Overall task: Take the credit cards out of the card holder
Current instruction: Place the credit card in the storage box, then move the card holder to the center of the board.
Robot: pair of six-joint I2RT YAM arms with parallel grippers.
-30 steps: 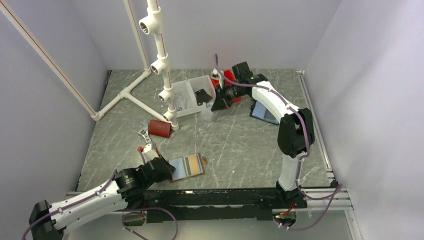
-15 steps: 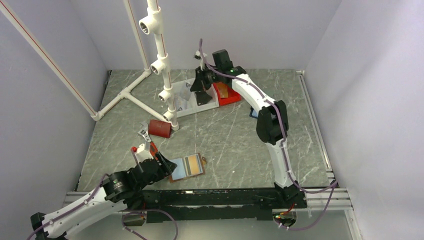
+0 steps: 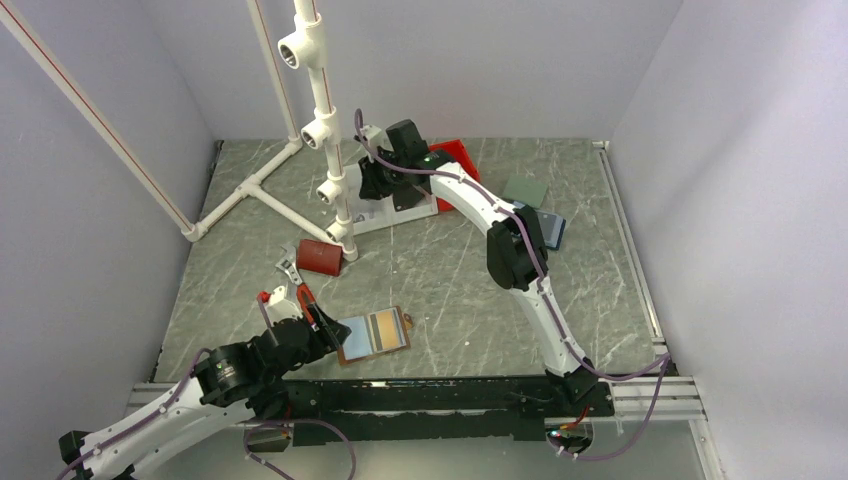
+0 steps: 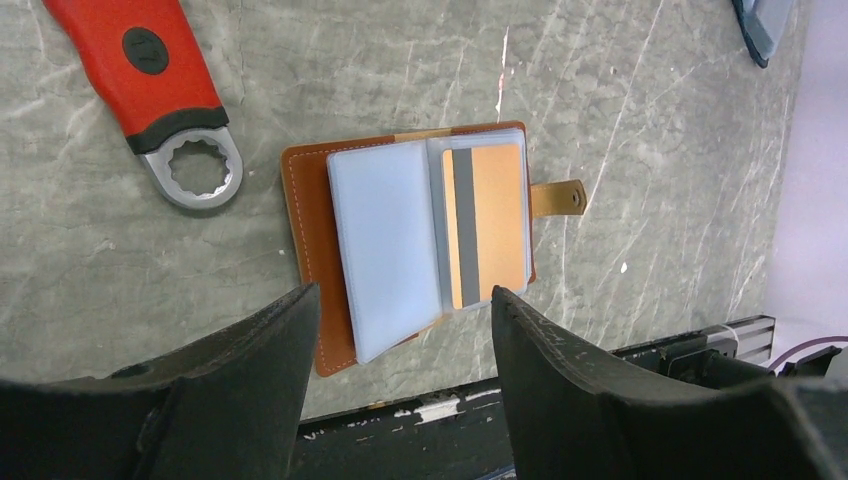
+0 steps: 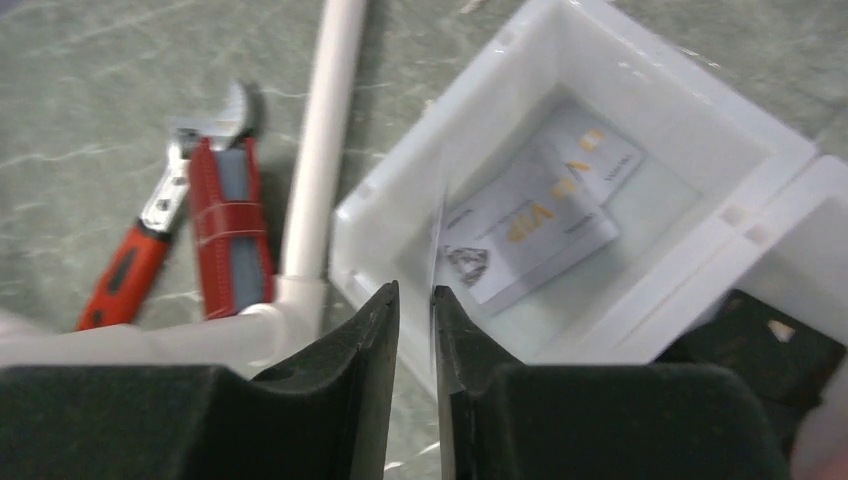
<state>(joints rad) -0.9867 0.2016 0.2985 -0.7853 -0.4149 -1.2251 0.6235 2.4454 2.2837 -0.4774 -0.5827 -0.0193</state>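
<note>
The brown card holder [image 3: 374,334] lies open near the front edge. The left wrist view shows it [image 4: 312,235] with a light blue panel and a tan card with a grey stripe [image 4: 487,225] in its sleeve. My left gripper [image 3: 322,333] [image 4: 400,293] is open and empty, hovering above the holder's near edge. My right gripper [image 3: 368,186] [image 5: 416,290] is over the white tray [image 3: 405,212] [image 5: 370,200], jaws almost together on a thin pale credit card [image 5: 438,250] seen edge-on. Pale cards [image 5: 545,220] lie in the tray. A black card [image 5: 750,340] lies in the adjoining compartment.
A red-handled wrench [image 3: 292,285] [image 4: 160,80] lies left of the holder. A dark red roll [image 3: 320,257] sits by the white pipe frame [image 3: 325,120]. A red box [image 3: 455,160], a grey-green flat piece [image 3: 525,191] and a blue case [image 3: 551,229] lie at the back right.
My right arm has swung left from the red box to over the white tray, uncovering the blue case. My left gripper has drawn back slightly from the holder.
</note>
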